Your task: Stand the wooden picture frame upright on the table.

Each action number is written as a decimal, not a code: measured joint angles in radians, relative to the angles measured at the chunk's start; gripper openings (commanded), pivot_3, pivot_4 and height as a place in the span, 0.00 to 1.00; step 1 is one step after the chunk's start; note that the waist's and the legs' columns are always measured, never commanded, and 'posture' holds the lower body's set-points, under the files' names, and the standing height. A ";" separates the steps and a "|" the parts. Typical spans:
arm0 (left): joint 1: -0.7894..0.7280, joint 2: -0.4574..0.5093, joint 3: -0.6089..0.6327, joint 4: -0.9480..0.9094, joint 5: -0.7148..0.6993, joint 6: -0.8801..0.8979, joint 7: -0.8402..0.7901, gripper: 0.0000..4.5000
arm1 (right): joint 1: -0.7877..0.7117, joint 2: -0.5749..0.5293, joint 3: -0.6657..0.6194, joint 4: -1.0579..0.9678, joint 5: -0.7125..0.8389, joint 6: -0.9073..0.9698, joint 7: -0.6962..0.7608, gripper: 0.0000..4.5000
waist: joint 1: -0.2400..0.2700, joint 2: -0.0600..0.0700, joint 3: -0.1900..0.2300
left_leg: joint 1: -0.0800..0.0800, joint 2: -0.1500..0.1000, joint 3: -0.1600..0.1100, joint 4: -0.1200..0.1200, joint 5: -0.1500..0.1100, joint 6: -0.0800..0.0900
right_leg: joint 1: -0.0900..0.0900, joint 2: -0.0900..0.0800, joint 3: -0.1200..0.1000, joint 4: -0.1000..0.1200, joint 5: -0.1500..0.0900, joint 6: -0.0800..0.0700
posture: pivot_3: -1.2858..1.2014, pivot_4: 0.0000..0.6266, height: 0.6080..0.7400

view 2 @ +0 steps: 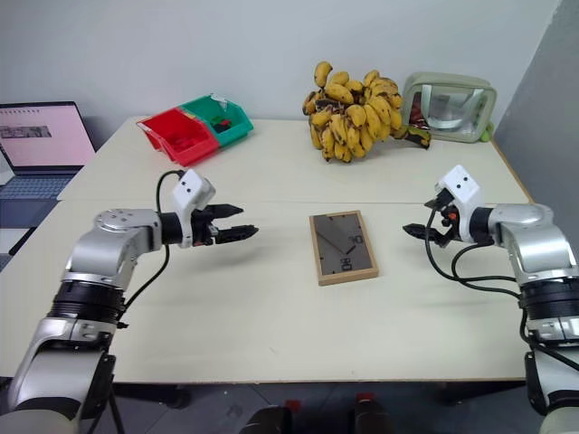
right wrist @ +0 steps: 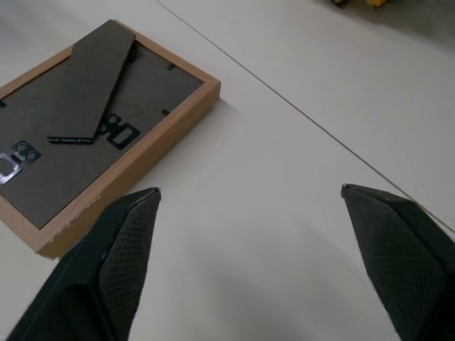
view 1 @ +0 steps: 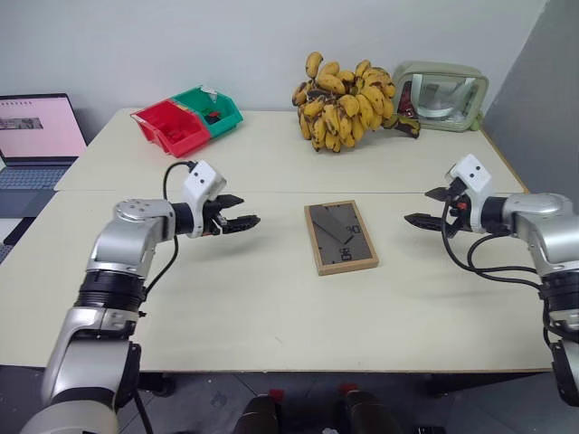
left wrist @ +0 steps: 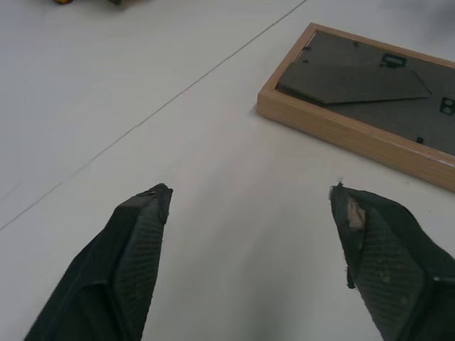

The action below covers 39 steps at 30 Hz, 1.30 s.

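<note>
The wooden picture frame (view 1: 341, 237) is lying flat, face down, on the cream worktop (view 1: 271, 307), its dark grey back and folded stand (right wrist: 92, 78) facing up; it is sitting just on the near side of the seam that crosses the worktop, about midway between the two arms; its long axis is running away from the robot, tilted a little, so the two long wooden edges are facing outward, one toward each arm.

The left end effector (view 1: 237, 221) is hovering above the worktop off the frame's left long edge, pointing inward and slightly down at it, its two black fingers (left wrist: 138, 241) standing well apart and gripping nothing; the right end effector (view 1: 432, 207) is hovering off the frame's right long edge, likewise pointing inward and down, its fingers (right wrist: 121, 249) spread wide and also empty; neither is touching the frame, and a strip of bare worktop is showing between each pair of fingertips and the wood.

By my reading the two are roughly equally near, with the frame lying inward and lower than both; the coming move is probably turning on a descent and inward reach to catch a long edge and tip the frame up onto its stand.
</note>
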 measured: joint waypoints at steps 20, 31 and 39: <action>-0.126 -0.221 -0.079 0.303 0.137 -0.147 0.059 0.00 | -0.081 0.174 0.083 0.268 -0.178 -0.201 -0.088 0.01 | -0.005 0.000 0.000 | -0.008 -0.001 0.000 0.003 0.000 0.000 | -0.009 -0.001 0.000 0.007 0.000 0.000 | 0.52 0.24 1.00; -0.086 -0.279 -0.158 0.232 0.202 -0.114 0.025 0.00 | -0.036 0.298 0.114 0.132 -0.194 -0.148 -0.101 0.01 | -0.009 0.000 0.000 | -0.008 0.000 -0.001 0.003 0.000 -0.001 | -0.010 0.000 0.000 0.009 0.000 0.000 | 0.52 0.24 1.00; 0.015 -0.164 -0.154 -0.021 0.195 0.116 0.002 0.00 | 0.108 0.281 0.145 -0.216 -0.099 0.068 0.014 0.01 | -0.012 0.000 0.000 | -0.006 0.000 -0.001 0.004 0.000 -0.001 | -0.010 0.001 0.001 0.013 0.000 0.000 | 0.52 0.24 1.00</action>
